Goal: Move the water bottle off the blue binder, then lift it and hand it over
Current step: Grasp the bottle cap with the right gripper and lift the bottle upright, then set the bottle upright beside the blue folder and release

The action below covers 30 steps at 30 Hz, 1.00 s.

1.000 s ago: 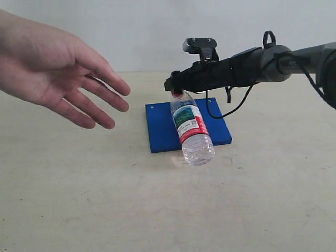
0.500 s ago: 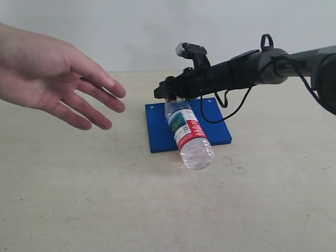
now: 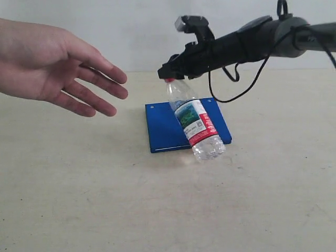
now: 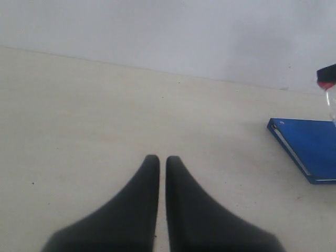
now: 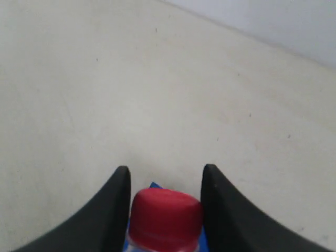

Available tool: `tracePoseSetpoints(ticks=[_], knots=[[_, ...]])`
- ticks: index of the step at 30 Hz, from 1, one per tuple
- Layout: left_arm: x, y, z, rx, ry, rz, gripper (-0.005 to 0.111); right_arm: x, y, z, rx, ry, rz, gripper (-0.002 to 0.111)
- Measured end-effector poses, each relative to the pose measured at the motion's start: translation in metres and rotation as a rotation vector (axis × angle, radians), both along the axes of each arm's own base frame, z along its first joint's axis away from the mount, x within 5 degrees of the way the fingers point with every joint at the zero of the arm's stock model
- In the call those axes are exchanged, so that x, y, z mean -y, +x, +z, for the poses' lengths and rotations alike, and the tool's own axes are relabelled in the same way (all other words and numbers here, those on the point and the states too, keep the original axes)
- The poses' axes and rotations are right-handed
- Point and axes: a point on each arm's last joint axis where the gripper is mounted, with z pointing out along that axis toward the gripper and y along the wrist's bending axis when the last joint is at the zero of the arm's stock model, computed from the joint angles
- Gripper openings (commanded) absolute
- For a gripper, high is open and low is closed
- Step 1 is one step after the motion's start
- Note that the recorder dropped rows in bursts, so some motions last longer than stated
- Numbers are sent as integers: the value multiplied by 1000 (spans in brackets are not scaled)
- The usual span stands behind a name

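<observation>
Water bottle (image 3: 197,126) (tilted) hangs by its cap in right hand (image 3: 167,73).

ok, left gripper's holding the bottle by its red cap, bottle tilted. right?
Not the left. The right gripper holds the water bottle by its red cap, tilted; the right wrist view shows it. The left gripper is shut, empty.
</observation>
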Motion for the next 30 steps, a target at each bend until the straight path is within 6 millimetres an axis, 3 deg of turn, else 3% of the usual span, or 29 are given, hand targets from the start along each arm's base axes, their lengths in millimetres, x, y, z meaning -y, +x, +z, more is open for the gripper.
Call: tracePoseSetpoints(ticks=[3,9,23,30], knots=[[0,0,0,0,0,0,5,10,-2,30,63,-2,-6,0],[0,0,0,0,0,0,5,35,-2,57,132,-59,-18,0],[0,0,0,0,0,0,5,115,9,62,96,-66,-90,0],[0,0,0,0,0,0,5,139,1,77,176,-119,-12,0]])
